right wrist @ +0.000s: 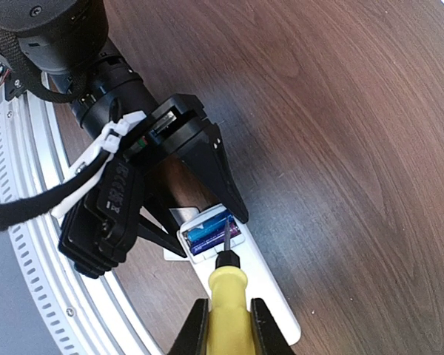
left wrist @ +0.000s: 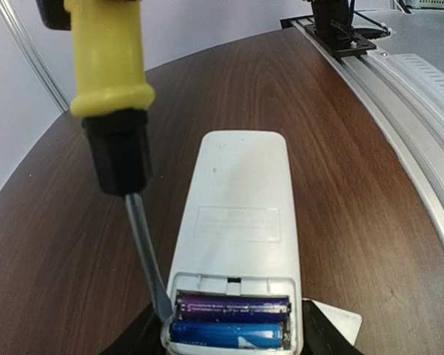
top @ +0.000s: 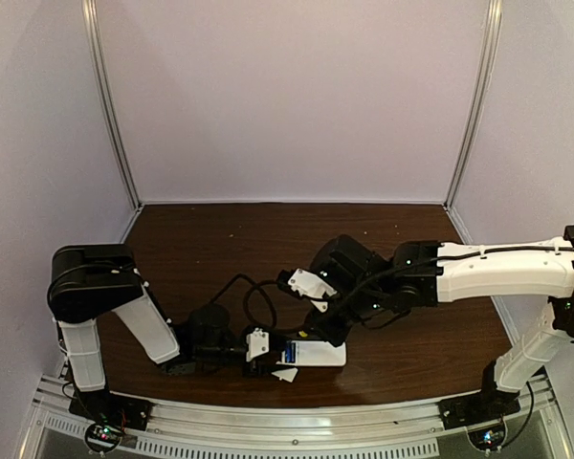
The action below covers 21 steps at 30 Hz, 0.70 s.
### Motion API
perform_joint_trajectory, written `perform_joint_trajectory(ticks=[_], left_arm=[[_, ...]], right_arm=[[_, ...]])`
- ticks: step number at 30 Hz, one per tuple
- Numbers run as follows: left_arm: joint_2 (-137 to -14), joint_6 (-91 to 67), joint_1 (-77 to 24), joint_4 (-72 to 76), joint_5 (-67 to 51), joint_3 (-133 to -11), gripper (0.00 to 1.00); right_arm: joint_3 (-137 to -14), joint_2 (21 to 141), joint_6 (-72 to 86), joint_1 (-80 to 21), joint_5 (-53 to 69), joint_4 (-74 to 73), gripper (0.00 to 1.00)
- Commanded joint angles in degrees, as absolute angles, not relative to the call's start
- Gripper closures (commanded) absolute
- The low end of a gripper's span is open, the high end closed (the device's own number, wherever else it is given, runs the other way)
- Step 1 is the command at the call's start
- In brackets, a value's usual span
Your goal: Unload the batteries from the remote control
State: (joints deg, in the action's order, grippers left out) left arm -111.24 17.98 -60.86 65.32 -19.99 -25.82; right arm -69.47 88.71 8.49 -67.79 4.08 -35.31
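Observation:
The white remote control [left wrist: 237, 222] lies flat on the brown table, back side up, with its battery compartment open. Two batteries, one blue [left wrist: 226, 334] and one purple-blue [left wrist: 233, 307], sit side by side inside it. My left gripper [left wrist: 229, 346] is shut on the remote's battery end, one dark finger on each side. My right gripper [right wrist: 226, 325] is shut on the yellow handle of a screwdriver [right wrist: 226, 292]. Its metal tip [left wrist: 163, 307] rests at the left end of the compartment, against the batteries [right wrist: 211, 233]. In the top view the remote [top: 320, 354] reaches off to the right from the left gripper [top: 268, 350].
The small white cover piece [left wrist: 342, 322] lies on the table beside the remote's battery end; it also shows in the top view [top: 285, 375]. The metal rail at the table's near edge [top: 297, 426] runs just in front of it. Black cables [top: 253, 296] loop between the arms.

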Motion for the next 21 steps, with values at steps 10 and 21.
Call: perform_joint_trajectory(ticks=[10, 21], left_arm=[[-110.13, 19.04, -60.9, 65.66, -22.39, -25.98, 0.78], [-110.13, 18.99, -60.86, 65.31, -22.65, -26.1, 0.78]], right_arm=[[-70.28, 89.77, 3.76, -68.37, 3.88, -36.59, 1.0], [-70.96, 92.39, 3.33, -68.38, 2.8, -38.54, 1.0]])
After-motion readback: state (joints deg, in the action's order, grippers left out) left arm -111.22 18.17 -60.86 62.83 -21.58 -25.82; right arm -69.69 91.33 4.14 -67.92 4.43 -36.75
